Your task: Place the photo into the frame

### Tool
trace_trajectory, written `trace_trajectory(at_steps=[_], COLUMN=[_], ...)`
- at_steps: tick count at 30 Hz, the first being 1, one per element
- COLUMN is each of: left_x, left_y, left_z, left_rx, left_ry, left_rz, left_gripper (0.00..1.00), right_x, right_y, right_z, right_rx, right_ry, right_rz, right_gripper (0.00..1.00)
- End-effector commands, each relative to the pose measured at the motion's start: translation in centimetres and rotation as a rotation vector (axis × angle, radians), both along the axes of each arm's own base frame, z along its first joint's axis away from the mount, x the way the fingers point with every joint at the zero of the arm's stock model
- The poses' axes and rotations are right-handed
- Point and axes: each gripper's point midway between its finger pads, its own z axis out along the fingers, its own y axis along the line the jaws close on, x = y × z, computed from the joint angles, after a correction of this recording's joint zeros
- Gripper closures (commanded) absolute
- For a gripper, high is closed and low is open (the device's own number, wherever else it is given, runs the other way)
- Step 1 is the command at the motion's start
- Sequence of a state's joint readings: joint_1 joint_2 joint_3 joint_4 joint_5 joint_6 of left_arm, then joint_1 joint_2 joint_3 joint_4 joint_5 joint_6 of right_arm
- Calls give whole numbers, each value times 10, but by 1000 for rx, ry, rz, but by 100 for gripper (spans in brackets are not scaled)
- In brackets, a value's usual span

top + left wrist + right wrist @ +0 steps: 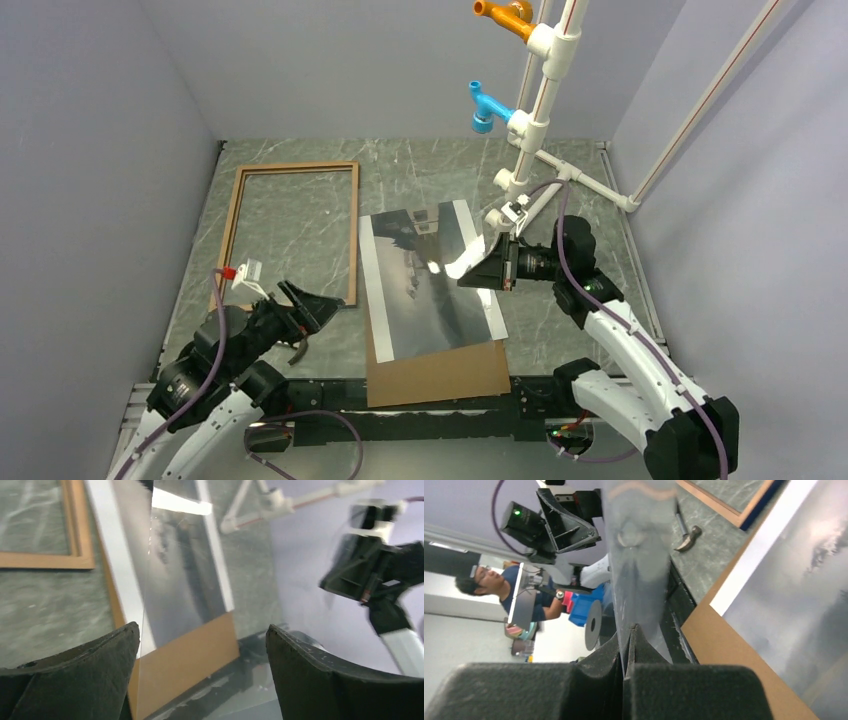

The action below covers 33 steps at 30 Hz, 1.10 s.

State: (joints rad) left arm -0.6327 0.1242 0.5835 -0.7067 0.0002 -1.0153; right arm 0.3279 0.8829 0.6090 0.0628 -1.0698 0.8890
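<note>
The photo (pixel 430 285) lies face up on a brown backing board (pixel 440 375) in the middle of the table (pixel 420 170), with its white bands along the two long sides. It is not in the frame (pixel 354 235). The frame lies flat and empty just to its left, brown face up, with bare table showing through the opening, and the two do not touch. So the main step is not yet done. The right gripper (pixel 626 650) is closed on the edge of a thin clear sheet (pixel 639 555), not on the photo. Its wrist view shows the fingers pinched together on the see-through sheet, while the print lies flat on the board beside it. The sheet seems to hang over the right part of the photo, though its full outline is hard to trace through the glare. The left gripper (pixel 202 630) hovers near the lower left corner of the board with its fingers spread wide and nothing between them. By my reading the task is at an early stage. The clear sheet has to be dealt with, then the photo lifted off the board, carried left and laid squarely inside the rails. That fit looks close, since the frame is only a little bigger than the print.
</note>
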Motion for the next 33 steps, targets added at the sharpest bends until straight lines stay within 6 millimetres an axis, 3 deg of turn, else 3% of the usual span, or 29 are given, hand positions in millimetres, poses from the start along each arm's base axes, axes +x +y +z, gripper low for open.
trace_trajectory(at_steps=[1, 8, 14, 19, 25, 33], left_x=[10, 26, 47, 64, 90, 120], left_y=[26, 38, 24, 6, -12, -23], left_z=[-18, -52, -74, -103, -133, -166], left_rx=[140, 421, 554, 645, 742, 890], left_ry=[110, 294, 345, 419, 470, 539], left_rz=[145, 200, 145, 85, 31, 0], left_gripper=[1, 0, 3, 12, 30, 37], right_x=[10, 16, 16, 14, 11, 7], right_y=[-9, -21, -26, -27, -27, -28], right_z=[-16, -33, -44, -47, -48, -55], right_rx=[-168, -312, -362, -375, -367, -368], right_ry=[-53, -37, 5, 28, 43, 67], right_rz=[-50, -91, -108, -117, -117, -117], right_gripper=[100, 100, 100, 100, 100, 100])
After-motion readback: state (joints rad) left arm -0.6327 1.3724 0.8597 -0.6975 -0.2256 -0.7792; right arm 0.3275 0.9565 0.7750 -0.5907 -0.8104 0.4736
